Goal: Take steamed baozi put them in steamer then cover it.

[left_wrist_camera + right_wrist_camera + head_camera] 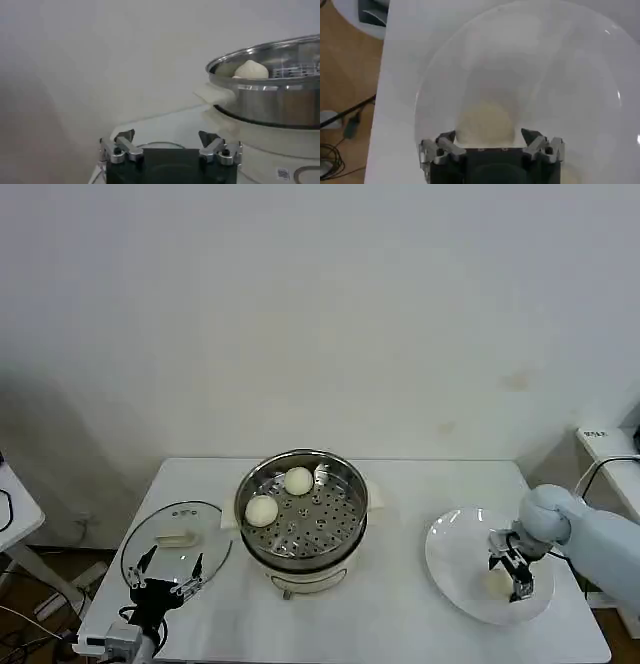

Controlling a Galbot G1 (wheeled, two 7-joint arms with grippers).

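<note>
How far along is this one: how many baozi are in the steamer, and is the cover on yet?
Partly done. At least two baozi sit on the perforated tray of the steamer. In hand: the right gripper hangs open over another baozi on the white plate, not yet gripping it. Left: move that one and the other baozi on the plate, then fit the cover, lying on the table by the open left gripper.
</note>
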